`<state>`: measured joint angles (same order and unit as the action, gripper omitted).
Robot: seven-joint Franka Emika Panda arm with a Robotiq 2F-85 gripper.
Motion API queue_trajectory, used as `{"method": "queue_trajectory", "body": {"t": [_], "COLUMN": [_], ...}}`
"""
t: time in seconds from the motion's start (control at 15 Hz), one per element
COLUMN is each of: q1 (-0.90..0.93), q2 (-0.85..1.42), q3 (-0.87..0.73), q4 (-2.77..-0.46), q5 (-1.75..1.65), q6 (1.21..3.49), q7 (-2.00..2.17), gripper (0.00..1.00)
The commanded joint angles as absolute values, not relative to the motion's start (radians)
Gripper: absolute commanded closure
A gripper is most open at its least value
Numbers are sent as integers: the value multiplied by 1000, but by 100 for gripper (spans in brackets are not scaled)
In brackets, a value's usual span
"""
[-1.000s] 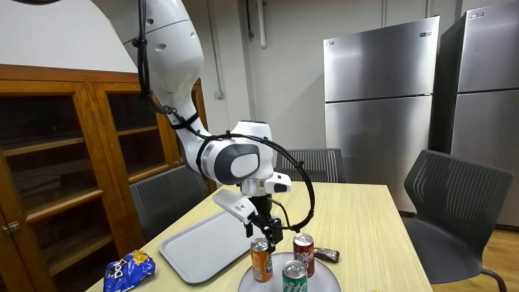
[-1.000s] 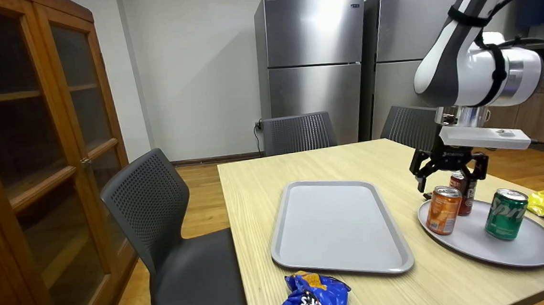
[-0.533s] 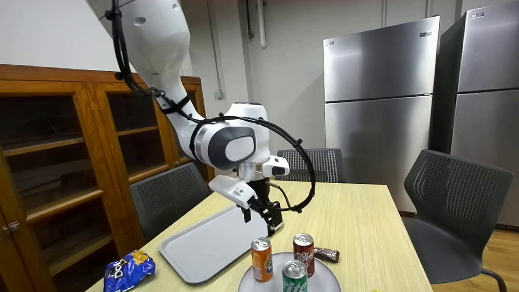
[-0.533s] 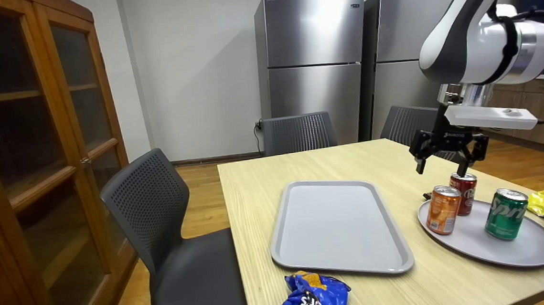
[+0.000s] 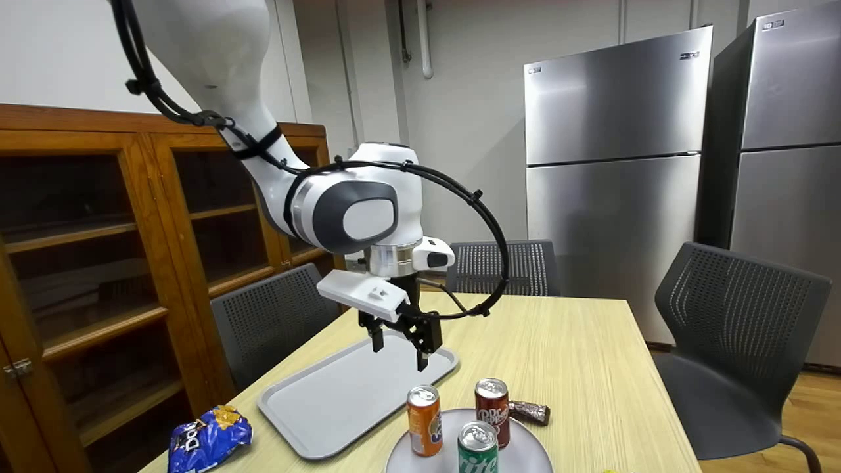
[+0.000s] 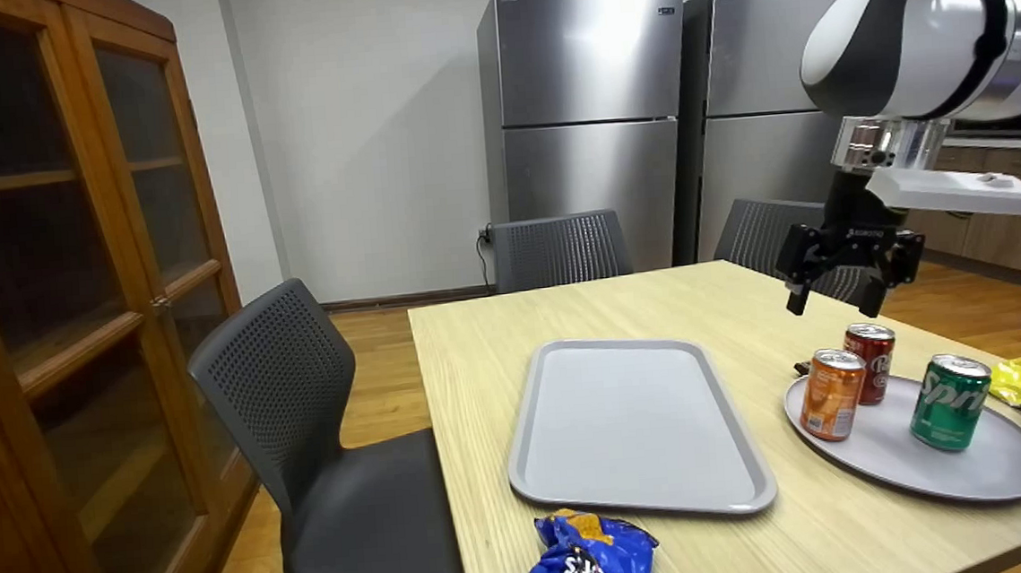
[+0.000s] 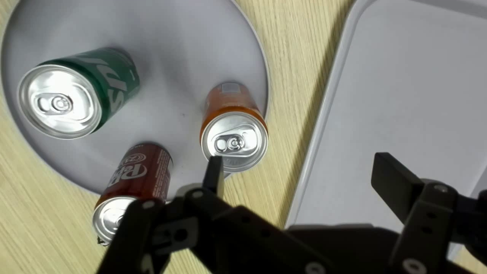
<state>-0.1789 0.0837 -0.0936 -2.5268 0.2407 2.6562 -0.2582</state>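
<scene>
End effector (image 7: pixel 302 179): fingers spread wide, nothing pinched, hanging above the counter (image 5: pixel 558 341). Nearest looks to be the Fanta can (image 7: pixel 234 127), upright on the round plate (image 7: pixel 171 30), long axis vertical. In the wrist view it sits up and left of center, by the finger at frame left; clearance hard to judge there, but an exterior view shows a gap under the fingertips (image 5: pixel 422 361). Same plate: Dr Pepper can (image 7: pixel 139 179) lower left, Sprite can (image 7: pixel 80 91) upper left. Gray tray (image 7: pixel 411 95) fills frame right. Doritos bag (image 5: pixel 210 437): lower left, exterior view.
</scene>
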Motion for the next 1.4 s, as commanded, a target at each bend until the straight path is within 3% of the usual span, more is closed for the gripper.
{"method": "queue_trajectory", "body": {"t": [0.0,0.87,1.33], "q1": [-179,-165,-154], "q2": [-29,-191,-156], "q3": [-102,-134,-145], "q4": [-2595,-2735,-2724], "q5": [252,-28,-21], "q6": [2600,2580,2605], "q7": [-339,-302,-318], "gripper": [0,0,0]}}
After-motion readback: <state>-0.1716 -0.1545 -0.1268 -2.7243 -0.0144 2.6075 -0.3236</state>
